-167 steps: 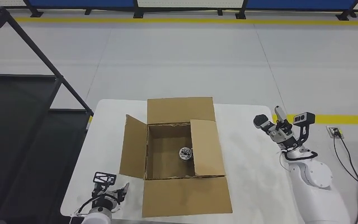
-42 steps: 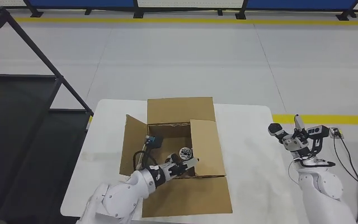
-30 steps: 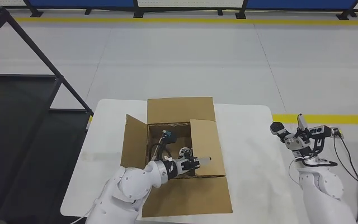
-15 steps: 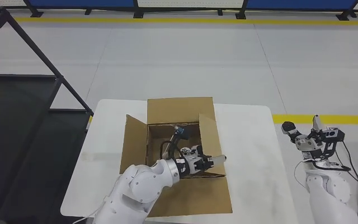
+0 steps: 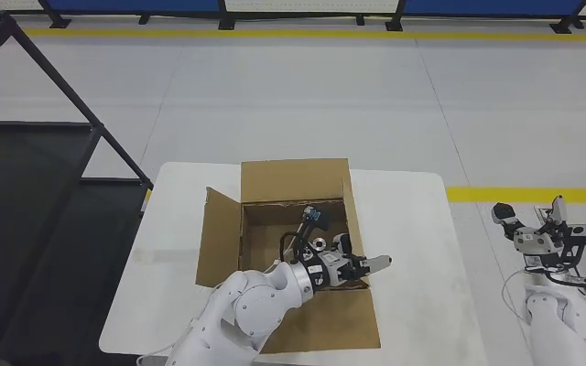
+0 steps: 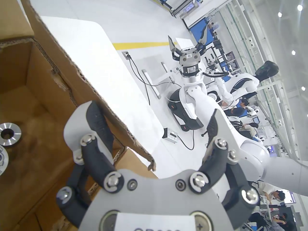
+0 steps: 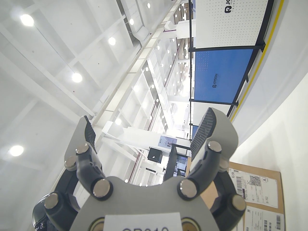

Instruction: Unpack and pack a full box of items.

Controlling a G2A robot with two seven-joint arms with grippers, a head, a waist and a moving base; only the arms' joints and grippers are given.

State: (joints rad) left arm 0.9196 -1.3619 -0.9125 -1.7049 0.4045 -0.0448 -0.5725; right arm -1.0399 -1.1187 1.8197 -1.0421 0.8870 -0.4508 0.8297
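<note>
Left wrist view: L gripper (image 6: 155, 115), jaws spread, is straddling right flap (image 6: 72, 85) of box (image 5: 293, 178); metal part (image 6: 10, 134) is lying on box floor, inward of jaws; R gripper (image 7: 149, 122), spread too, is hovering well apart.

— What was seen around the work?
— A white table (image 5: 412, 265) was seen on a pale floor (image 5: 302, 101), which was crossed at the far side by a yellow line (image 5: 275, 34) under blue panels (image 5: 128, 6).
— And elsewhere?
— A black frame (image 5: 69, 96) was noted just beside the table. A small white box (image 6: 170, 135) was noted on the floor. Round ceiling lights (image 7: 27, 20) were lit overhead.
</note>
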